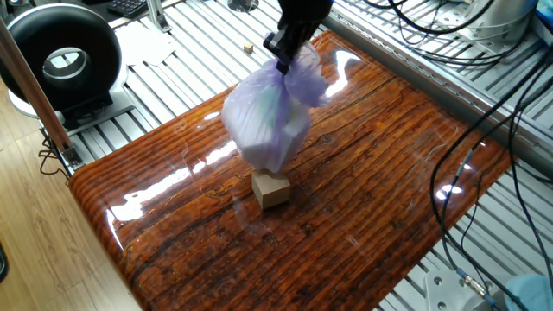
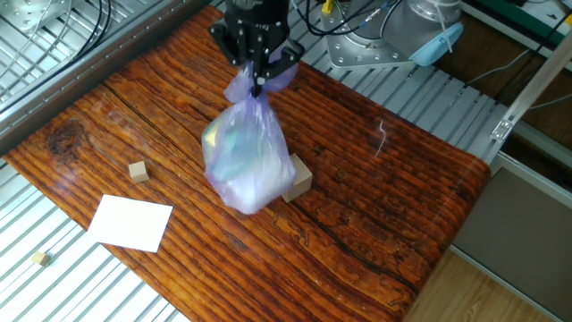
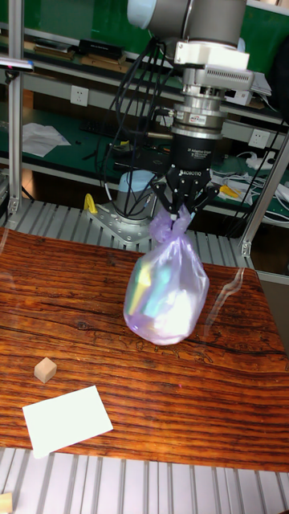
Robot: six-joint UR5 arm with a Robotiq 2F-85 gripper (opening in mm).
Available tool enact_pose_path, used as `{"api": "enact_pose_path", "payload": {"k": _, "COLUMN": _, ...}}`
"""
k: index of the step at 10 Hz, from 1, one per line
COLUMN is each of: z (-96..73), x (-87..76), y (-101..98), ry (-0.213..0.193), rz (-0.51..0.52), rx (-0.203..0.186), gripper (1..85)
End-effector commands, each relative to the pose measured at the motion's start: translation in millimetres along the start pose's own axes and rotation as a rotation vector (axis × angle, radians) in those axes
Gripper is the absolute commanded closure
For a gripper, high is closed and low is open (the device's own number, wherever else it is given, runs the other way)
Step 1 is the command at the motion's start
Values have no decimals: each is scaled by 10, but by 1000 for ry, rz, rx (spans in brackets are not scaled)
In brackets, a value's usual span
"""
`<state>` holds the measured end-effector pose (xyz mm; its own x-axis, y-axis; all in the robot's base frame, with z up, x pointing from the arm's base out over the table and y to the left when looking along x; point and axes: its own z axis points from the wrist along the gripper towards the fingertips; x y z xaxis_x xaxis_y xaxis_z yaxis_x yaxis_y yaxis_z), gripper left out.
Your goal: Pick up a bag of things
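The bag of things point(image 1: 266, 121) point(image 2: 241, 156) point(image 3: 166, 297) is a bulging pale-purple translucent bag with whitish and teal contents. It hangs in the air above the wooden table point(image 1: 363, 181). My gripper point(image 1: 281, 53) point(image 2: 258, 79) point(image 3: 181, 215) is shut on its knotted ruffled top, straight above the bag's body. In the tall fixed view the bag's bottom sits clear of the tabletop. A tan wooden cube point(image 1: 271, 188) point(image 2: 297, 176) rests on the table just below and beside the bag.
A flat white paper sheet point(image 2: 130, 222) point(image 3: 67, 420) and a small tan cube point(image 2: 138, 171) point(image 3: 45, 370) lie near one table edge. Another tiny cube point(image 2: 40, 258) sits on the metal slats. A black round device point(image 1: 60, 59) stands off the table, and cables point(image 1: 484, 78) hang nearby.
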<state>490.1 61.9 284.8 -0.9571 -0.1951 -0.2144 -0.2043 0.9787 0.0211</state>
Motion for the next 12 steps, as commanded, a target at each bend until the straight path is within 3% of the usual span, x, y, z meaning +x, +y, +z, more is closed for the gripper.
{"api": "enact_pose_path", "payload": {"k": 1, "z": -67, "x": 107, "y": 14, "ry": -2, "rz": 23, "rx": 2, "gripper": 843}}
{"api": "enact_pose_path", "payload": {"k": 5, "z": -49, "x": 51, "y": -58, "ry": -35, "rz": 17, "rx": 16, "gripper": 843}}
{"api": "enact_pose_path", "payload": {"k": 7, "z": -5, "x": 33, "y": -27, "ry": -44, "rz": 20, "rx": -29, "gripper": 843}}
{"api": "enact_pose_path", "payload": {"k": 12, "z": 2, "x": 18, "y": -80, "ry": -54, "rz": 20, "rx": -15, "gripper": 843}}
